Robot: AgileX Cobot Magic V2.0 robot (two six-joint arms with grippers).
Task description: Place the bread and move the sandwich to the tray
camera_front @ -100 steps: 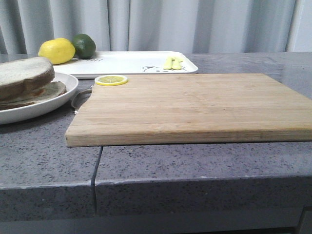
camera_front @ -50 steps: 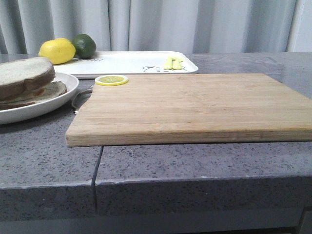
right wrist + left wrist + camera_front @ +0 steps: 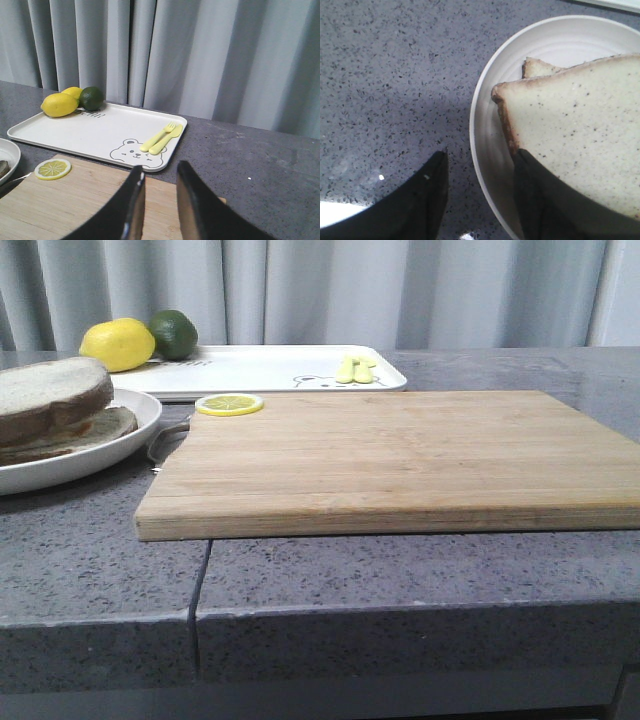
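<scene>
Left end effector: I read its fingers as spread, straddling the rim of the plate; one finger sits outside over the desk, the other inside over the crust edge of the bread.
Sandwich: top slice already stacked, directly ahead of my left fingers, on the plate.
Step in hand: bread looks placed; I judge the move to the tray comes next.
Next move: close on the sandwich, lift it off the plate, carry beyond the cutting board.
Right end effector: fingers apart, pinching nothing, above the board's far end.
Tray: just past my right fingers; lemon, lime, cutlery aboard.
Hidden: egg filling indistinct; both arms absent from front view.
</scene>
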